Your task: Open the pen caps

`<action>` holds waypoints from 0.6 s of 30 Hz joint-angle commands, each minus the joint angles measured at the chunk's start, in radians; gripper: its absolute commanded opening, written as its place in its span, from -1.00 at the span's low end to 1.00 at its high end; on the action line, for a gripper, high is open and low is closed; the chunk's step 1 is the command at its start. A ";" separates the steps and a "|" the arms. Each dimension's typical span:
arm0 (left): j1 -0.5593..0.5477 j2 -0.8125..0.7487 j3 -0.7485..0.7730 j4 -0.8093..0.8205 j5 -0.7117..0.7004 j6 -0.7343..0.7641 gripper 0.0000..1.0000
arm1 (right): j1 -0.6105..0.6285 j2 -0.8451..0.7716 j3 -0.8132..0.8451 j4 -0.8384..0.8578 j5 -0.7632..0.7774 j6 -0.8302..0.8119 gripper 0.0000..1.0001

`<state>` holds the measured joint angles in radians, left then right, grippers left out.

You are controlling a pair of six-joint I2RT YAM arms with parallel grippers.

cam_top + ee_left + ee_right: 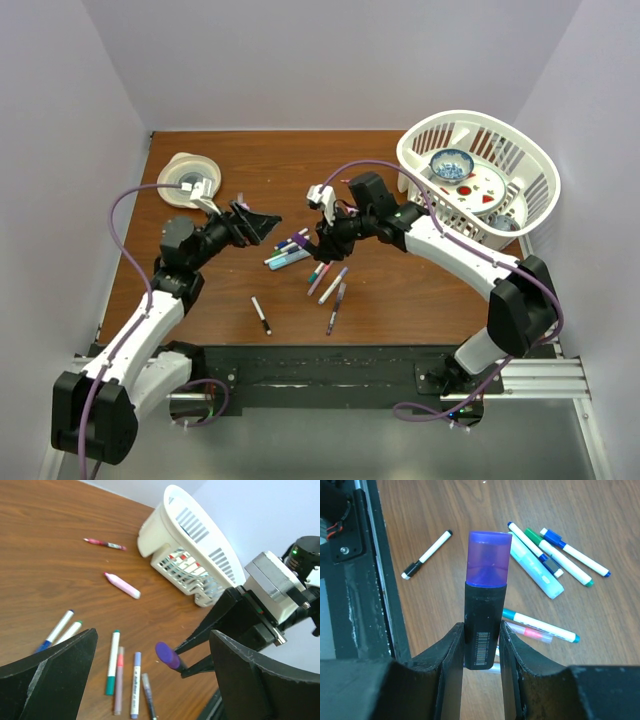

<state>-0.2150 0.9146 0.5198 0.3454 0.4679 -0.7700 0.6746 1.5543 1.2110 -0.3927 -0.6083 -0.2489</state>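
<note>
Currently the R gripper [481, 630] pinches a black-barrelled highlighter [482, 622] low on its barrel. Its 2 fingers [447, 670] press in from either side, w/ a barcode label showing btwn them. The purple cap [490, 560] sits on the highlighter's free end, past the fingertips and up off the wood table [470, 505]. The L gripper [153, 631] is spread wide w/ nothing btwn its jaws. It faces that cap from close by, not touching it. In the L wrist view the cap shows in the gap beyond the 2 black fingers [50, 680]. The other pens lie flat on the table below the R gripper. A teal highlighter [537, 567], a green-ended white pen [560, 557] and a blue-capped white pen [575, 552] are bunched side by side. A teal-ended white pen [540, 625] and a pink pen [530, 632] lie just beside the R fingers. 1 black-capped white pen [427, 554] lies apart from the bunch, near the black base rail [375, 580]. A pink highlighter [122, 585] lies on its own toward the white basket [420, 140]. The basket stands at the far R of the table and holds a blue bowl [451, 163] and a plate [480, 185].
</note>
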 commanded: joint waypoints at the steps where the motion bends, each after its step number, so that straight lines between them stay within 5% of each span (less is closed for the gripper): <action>1: -0.026 0.007 -0.018 0.152 0.048 -0.081 1.00 | -0.021 -0.051 -0.013 0.046 -0.056 0.026 -1.00; 18: -0.083 0.132 0.002 0.213 -0.022 -0.130 1.00 | -0.075 -0.043 -0.037 0.077 -0.111 0.042 -1.00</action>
<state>-0.2859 1.0275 0.4946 0.4828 0.4648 -0.8883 0.6128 1.5444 1.1790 -0.3599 -0.6769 -0.2192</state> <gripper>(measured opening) 0.997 0.327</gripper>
